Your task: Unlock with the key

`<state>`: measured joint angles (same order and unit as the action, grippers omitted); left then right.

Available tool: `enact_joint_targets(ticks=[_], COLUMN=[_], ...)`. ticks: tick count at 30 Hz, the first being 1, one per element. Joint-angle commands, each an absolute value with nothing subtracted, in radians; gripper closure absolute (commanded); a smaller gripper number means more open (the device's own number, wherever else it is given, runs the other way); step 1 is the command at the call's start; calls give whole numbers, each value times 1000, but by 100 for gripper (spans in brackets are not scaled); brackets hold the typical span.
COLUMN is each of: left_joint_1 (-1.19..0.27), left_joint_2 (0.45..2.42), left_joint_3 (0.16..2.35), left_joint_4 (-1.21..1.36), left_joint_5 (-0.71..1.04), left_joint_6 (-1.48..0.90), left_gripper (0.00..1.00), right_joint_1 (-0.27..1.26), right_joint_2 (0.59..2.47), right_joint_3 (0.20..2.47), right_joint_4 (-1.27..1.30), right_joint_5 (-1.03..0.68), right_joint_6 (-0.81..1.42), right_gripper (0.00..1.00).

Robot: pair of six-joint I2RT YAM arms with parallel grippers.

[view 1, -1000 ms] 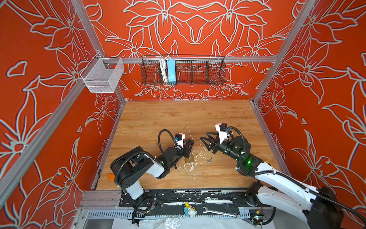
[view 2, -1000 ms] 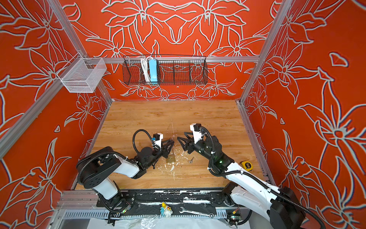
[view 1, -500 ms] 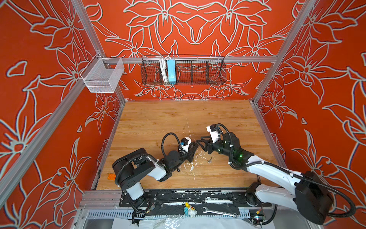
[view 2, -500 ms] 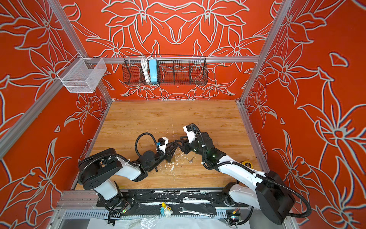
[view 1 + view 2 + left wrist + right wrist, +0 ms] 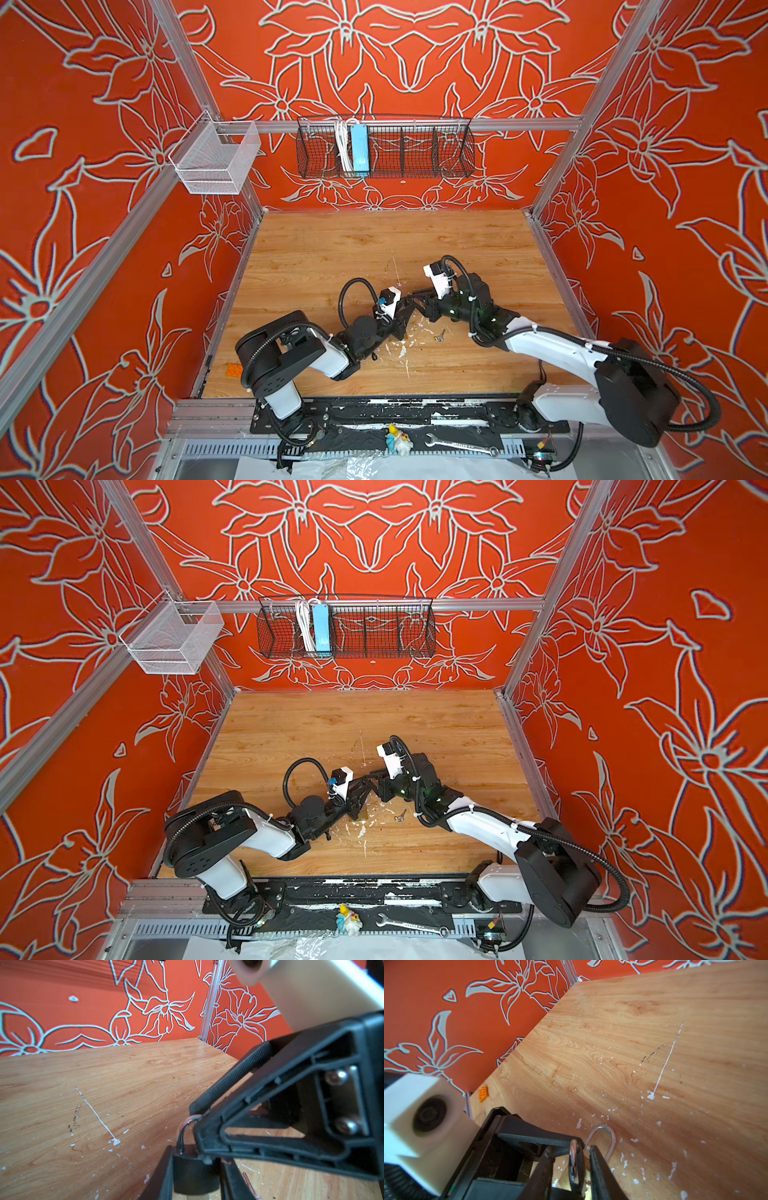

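Note:
A black padlock (image 5: 193, 1169) with a silver shackle (image 5: 184, 1133) stands upright with my left gripper (image 5: 195, 1159) shut on its body. In the right wrist view the padlock (image 5: 575, 1159) shows edge-on between the fingers of my right gripper (image 5: 571, 1149). A thin gap shows on each side, and the shackle (image 5: 609, 1140) sticks out past the tips. In both top views the left gripper (image 5: 404, 311) (image 5: 360, 791) and the right gripper (image 5: 417, 300) (image 5: 372, 777) meet tip to tip and hide the lock. A small silver key (image 5: 439, 336) (image 5: 400, 815) lies loose on the wood, near the right arm.
White paint flecks (image 5: 401, 351) dot the wooden table (image 5: 374, 249). An orange brick (image 5: 234, 370) lies by the front left wall. A black wire basket (image 5: 384, 145) and a white mesh basket (image 5: 216, 160) hang on the walls. A wrench (image 5: 461, 442) and a toy figure (image 5: 397, 436) lie on the front rail.
My right gripper has swung left to meet the left gripper, and its jaws have narrowed around the padlock. The left gripper shifted slightly right, still holding the lock. The key stayed put.

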<state>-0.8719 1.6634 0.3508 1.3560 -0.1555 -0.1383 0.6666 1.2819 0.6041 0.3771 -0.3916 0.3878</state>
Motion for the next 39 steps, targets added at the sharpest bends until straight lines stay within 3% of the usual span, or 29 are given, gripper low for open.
enact_joint_targets(ticks=[1,7,11,12,14,15,22,25,30,37,39], left_joint_1=[-877,-877,-876,-876,-875,-872,-757,-727,-675,-660,-653], left_joint_2=[1631,1631,1610,1606,1593,1577,1318,1185,1068,960,978], left_joint_3=[356,358,349,350,364,371,385,468,402,467,494], left_joint_4=[1419,1419,1419,1414,1367,1329,968,649,677,411,377], left_joint_5=[-170,-179,-211,-220,-229,-206,84,111,463,653,691], left_joint_6=[-141,-155,-155,-158,-175,-173,-139,-70,5,176,180], left_gripper=[100,100,100,86,19,3,3,3,1,26,39], right_joint_1=[667,667,667,666,664,664,577,542,539,539,538], right_joint_2=[1290,1288,1284,1281,1265,1250,1045,974,934,1006,1016], right_joint_3=[638,646,647,645,636,630,564,509,417,454,453], right_joint_4=[383,363,353,355,359,359,332,391,600,693,713], right_joint_5=[-414,-412,-398,-391,-363,-348,-203,-228,-400,-712,-746], right_joint_6=[399,388,374,372,360,351,295,310,300,311,313], right_gripper=[84,100,100,100,100,100,100,100,100,100,100])
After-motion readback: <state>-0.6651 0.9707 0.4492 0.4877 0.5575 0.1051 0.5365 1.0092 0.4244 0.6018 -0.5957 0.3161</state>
